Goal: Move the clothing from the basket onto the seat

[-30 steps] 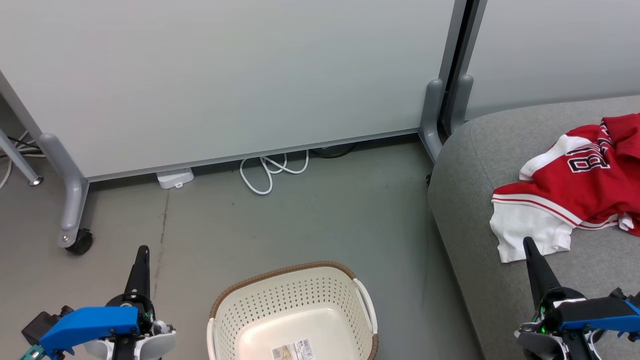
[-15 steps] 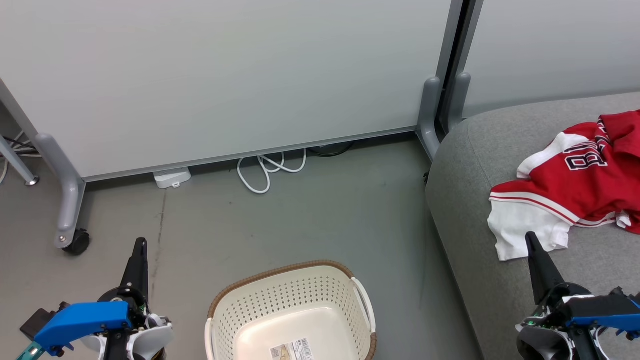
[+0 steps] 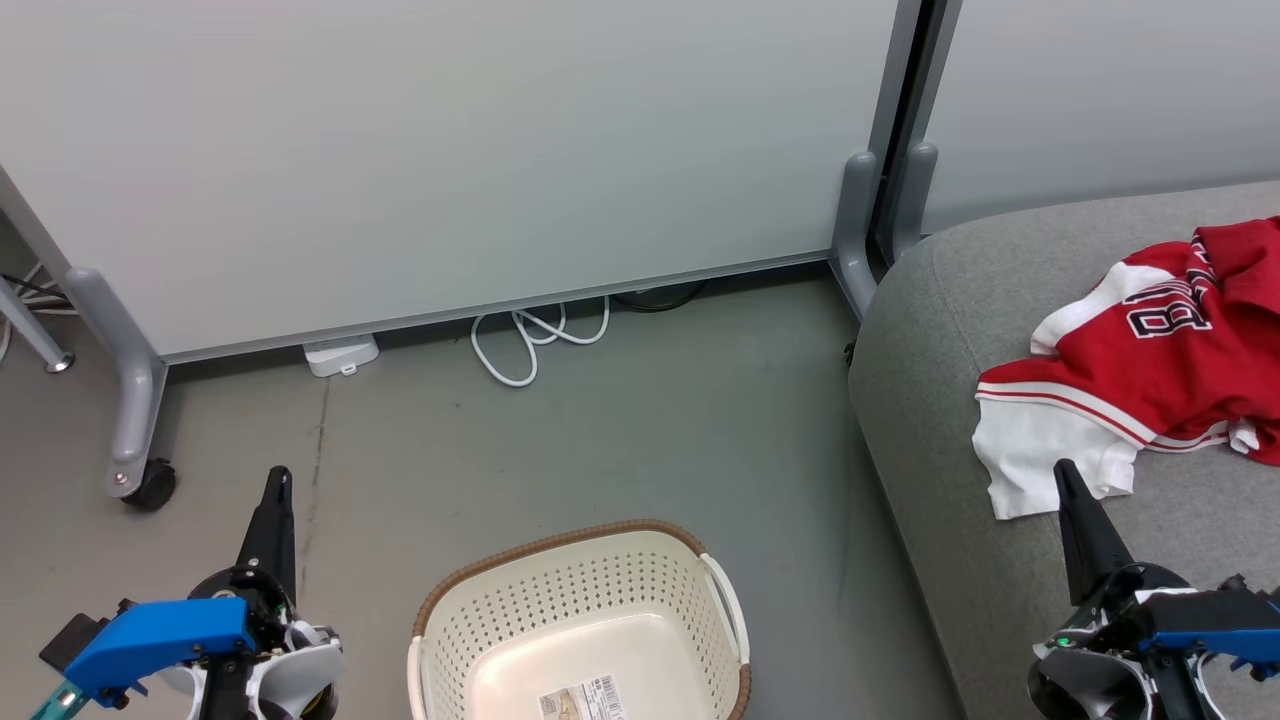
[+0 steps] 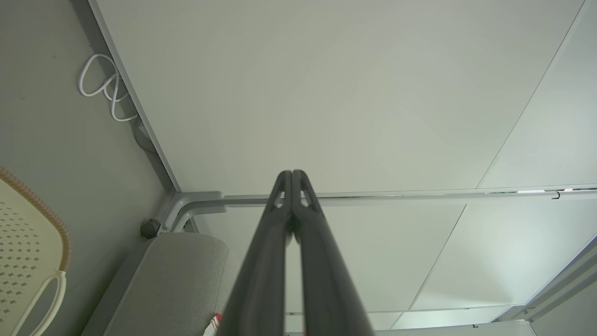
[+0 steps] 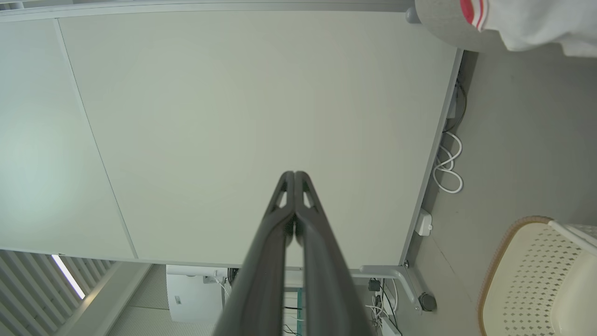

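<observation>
Head view has the clothing (image 3: 1170,365), a red jersey with white trim and black lettering bunched over white fabric, lying on the grey seat (image 3: 950,330), well to the right of the basket (image 3: 560,590) and fully outside it. The seat's rounded corner stands right of the basket, with a strip of floor (image 3: 650,430) between them. The cream basket sits on the floor at the lower middle and has a label sticker (image 3: 582,697) on its bottom.

The left hand (image 3: 279,478) hangs over the floor left of the basket, and the left wrist view shows its two dark fingers pressed together with nothing between them. The right hand (image 3: 1063,470) is over the seat, right of the basket, and the right wrist view shows its fingers likewise closed on nothing. Its tip points level in the air, clear of the clothing.

Beyond the basket, a looped white cable (image 3: 530,345) and a small white box (image 3: 340,355) lie at the foot of a pale partition (image 3: 450,150). A black caster (image 3: 150,485) stands beyond the basket, to its left.
</observation>
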You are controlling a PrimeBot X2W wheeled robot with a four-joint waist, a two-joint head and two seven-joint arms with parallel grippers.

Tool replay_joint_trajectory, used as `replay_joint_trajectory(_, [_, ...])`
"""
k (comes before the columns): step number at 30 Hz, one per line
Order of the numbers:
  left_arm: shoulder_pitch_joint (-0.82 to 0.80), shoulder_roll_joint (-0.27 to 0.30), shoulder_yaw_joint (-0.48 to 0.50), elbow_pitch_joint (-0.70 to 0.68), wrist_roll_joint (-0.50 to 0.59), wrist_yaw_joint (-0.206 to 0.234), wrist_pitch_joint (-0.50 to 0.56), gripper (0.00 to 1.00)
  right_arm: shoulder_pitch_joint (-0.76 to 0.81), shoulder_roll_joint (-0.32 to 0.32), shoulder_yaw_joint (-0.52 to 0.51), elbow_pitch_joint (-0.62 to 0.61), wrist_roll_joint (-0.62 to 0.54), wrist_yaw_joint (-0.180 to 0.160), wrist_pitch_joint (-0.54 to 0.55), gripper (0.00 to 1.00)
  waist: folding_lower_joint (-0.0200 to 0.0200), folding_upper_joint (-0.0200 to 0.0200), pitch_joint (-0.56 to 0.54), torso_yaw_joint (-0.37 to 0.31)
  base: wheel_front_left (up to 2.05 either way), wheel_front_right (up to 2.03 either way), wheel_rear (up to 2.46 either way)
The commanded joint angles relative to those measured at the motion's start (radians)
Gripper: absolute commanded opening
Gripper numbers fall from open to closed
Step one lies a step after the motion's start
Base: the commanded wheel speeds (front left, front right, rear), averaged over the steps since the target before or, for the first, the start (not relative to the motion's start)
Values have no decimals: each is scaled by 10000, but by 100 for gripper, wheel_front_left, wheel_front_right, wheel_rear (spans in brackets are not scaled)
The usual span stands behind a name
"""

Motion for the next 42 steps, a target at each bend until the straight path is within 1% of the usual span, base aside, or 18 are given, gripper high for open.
replay_joint_trajectory(1, [-91, -10, 25, -38, -22, -92, 40, 0, -129, 27, -19, -32, 23, 4, 35, 0, 0, 0, 0, 1, 0, 0, 0])
replay_joint_trajectory(42, [-90, -9, 22, -40, -24, -92, 37, 0, -116, 26, -16, -31, 26, 4, 32, 0, 0, 0, 0, 1, 0, 0, 0])
